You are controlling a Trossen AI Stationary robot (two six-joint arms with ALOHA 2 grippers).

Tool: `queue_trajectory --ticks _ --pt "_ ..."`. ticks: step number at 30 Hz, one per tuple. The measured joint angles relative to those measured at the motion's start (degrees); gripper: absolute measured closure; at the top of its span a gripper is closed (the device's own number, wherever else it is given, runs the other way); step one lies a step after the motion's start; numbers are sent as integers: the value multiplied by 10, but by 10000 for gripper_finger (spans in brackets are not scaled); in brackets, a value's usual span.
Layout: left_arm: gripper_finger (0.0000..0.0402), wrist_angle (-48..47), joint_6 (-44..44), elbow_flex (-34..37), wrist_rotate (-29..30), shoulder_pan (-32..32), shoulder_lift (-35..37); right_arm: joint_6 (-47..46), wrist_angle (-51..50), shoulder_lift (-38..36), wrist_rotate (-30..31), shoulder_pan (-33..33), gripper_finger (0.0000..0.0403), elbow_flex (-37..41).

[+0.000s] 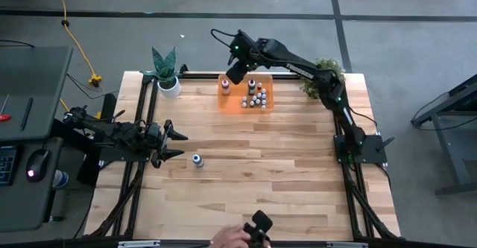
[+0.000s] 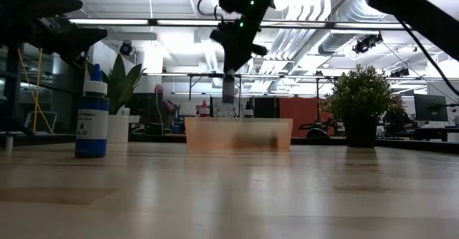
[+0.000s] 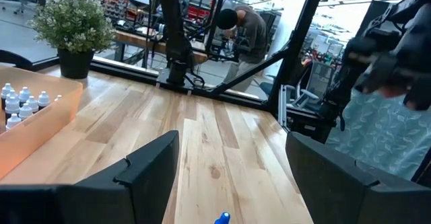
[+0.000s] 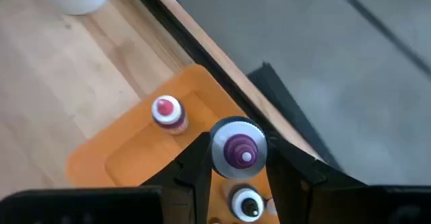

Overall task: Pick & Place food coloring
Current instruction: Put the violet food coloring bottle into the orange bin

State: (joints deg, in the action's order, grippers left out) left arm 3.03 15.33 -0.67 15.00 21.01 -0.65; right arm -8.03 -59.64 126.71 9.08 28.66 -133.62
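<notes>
An orange tray [image 1: 223, 99] near the table's far edge holds several small dropper bottles [image 1: 257, 97]. In the right wrist view a red-capped bottle [image 4: 167, 113] and a dark-capped one [image 4: 247, 204] stand in the tray [image 4: 121, 157]. My right gripper [image 1: 237, 73] hangs over the tray's far left part, shut on a purple-topped bottle [image 4: 239, 150]. A blue bottle [image 1: 197, 159] stands alone, upright on its base, on the table left of centre [image 2: 92, 120]. My left gripper [image 1: 179, 144] is open, just left of it, touching nothing. Only the blue bottle's tip [image 3: 222, 218] shows between the left fingers. My right gripper pinches the purple-topped bottle by its upper body [image 4: 232, 133], one finger [image 4: 195, 167] on each side. The fingers come from above, pointing down. In the low view the bottle [image 2: 228, 90] hangs upright below the fingers, lifted clear above the tray's rim [image 2: 239, 122].
A leafy plant in a white pot [image 1: 168, 75] stands at the far left corner and a bushy plant [image 1: 324, 73] at the far right. A person's hand with a black device [image 1: 250, 234] shows at the near edge. Bare wood spans the table's middle and right.
</notes>
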Motion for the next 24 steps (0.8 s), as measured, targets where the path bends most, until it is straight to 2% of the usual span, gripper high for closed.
queue_trajectory --ticks 6,15,24 --pt "130 0 0 0 0 0 0 -41 -1 48 -31 3 295 0" --pt "130 0 0 0 0 0 0 -70 -2 95 -10 2 295 0" --pt "130 0 0 0 0 0 0 -112 43 102 -4 0 295 32"
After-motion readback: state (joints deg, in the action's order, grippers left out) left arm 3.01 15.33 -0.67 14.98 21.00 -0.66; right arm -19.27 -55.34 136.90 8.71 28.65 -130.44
